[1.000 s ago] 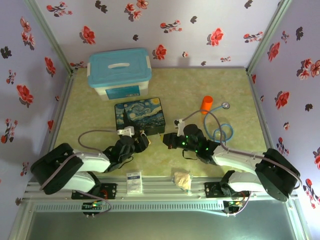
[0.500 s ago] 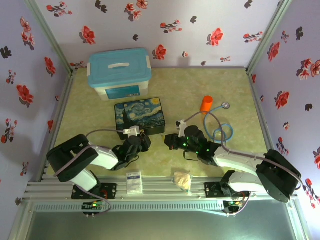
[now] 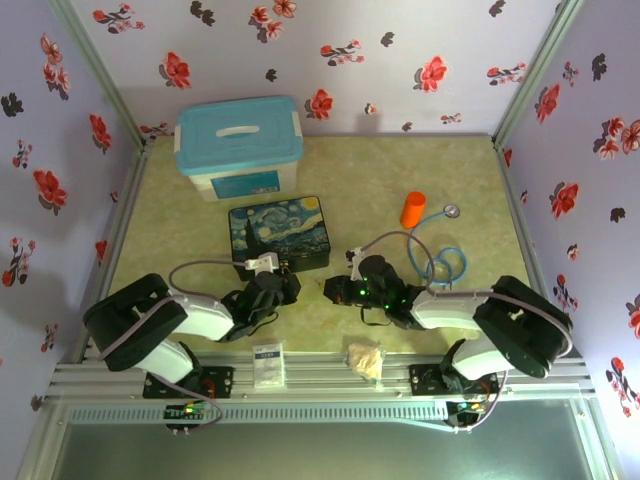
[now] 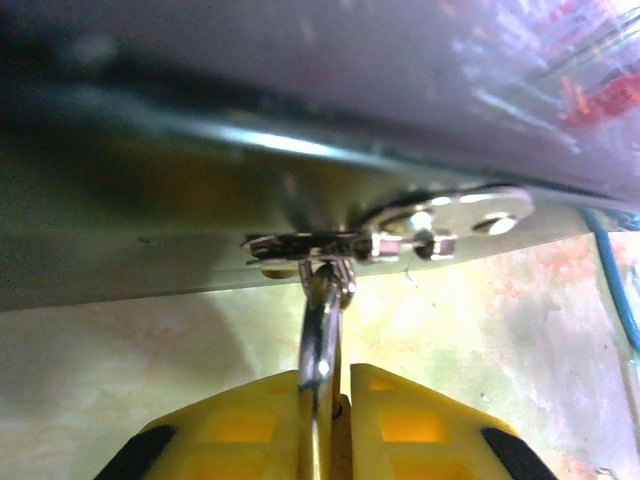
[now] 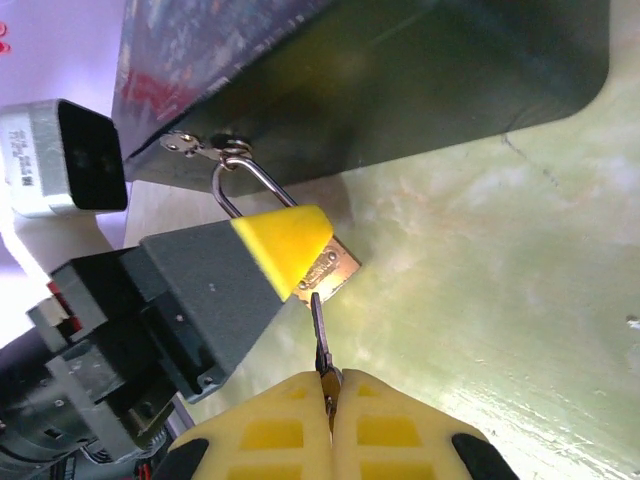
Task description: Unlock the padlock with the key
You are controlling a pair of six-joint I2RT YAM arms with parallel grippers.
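Observation:
The brass padlock (image 5: 336, 270) hangs by its silver shackle (image 4: 321, 325) from the hasp (image 4: 440, 220) on the front of the dark painted box (image 3: 279, 232). My left gripper (image 4: 336, 388) is shut on the padlock, its yellow fingers on either side of the body. My right gripper (image 5: 330, 388) is shut on the thin dark key (image 5: 319, 335). The key's blade points up, and its tip is still a little short of the padlock's bottom face. In the top view, the left gripper (image 3: 285, 283) and right gripper (image 3: 333, 289) face each other just in front of the box.
A blue-lidded container (image 3: 238, 145) stands behind the box. An orange cylinder (image 3: 413, 209) and a coiled blue cable (image 3: 445, 262) lie to the right. A white card (image 3: 267, 365) and a crumpled beige wad (image 3: 365, 358) sit by the near rail.
My left gripper has closed onto the padlock while its arm shifted. The right gripper has come down with the key, towards the padlock.

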